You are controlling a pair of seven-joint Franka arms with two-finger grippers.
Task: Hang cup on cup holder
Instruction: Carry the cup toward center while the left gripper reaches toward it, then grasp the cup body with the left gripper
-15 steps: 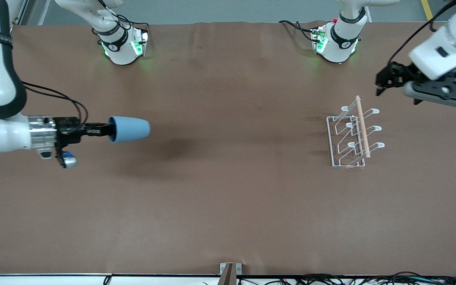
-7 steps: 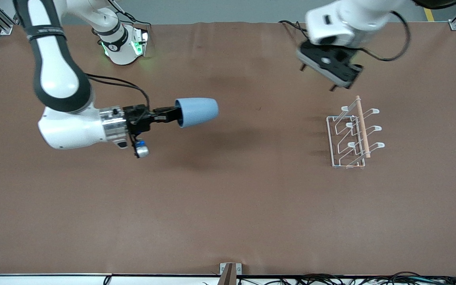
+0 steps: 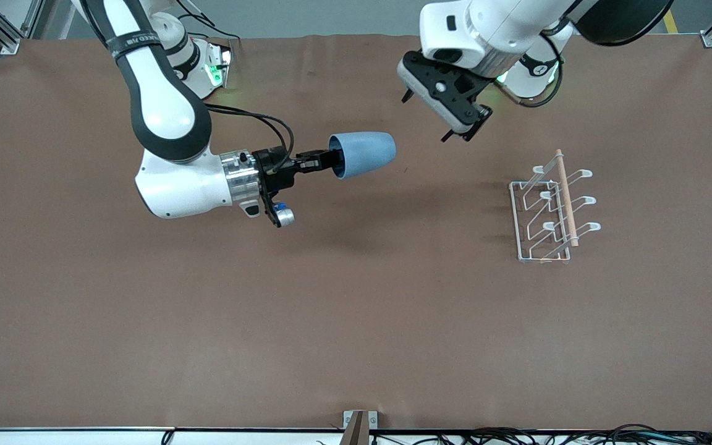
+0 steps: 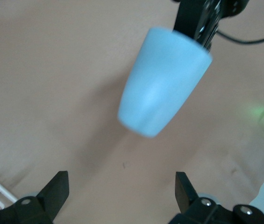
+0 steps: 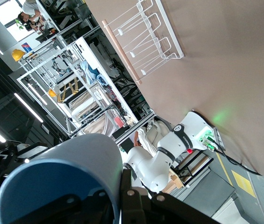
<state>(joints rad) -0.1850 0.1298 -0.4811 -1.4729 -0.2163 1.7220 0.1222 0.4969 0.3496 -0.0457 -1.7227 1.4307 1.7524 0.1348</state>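
Light-blue cup (image 3: 362,154) pinched by its rim in right gripper (image 3: 322,162) jaws above tabletop (image 3: 356,321), tapered end toward spread, empty left gripper (image 3: 439,114) jaws; best steadied level for handover, cup holder (image 3: 550,210) well apart.

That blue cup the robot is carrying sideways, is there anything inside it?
One finger of the right pincer reaches into the cup at its rim, pinching the wall. The inside looks darker blue; nothing else shows there, though the deeper part is hidden from every view.
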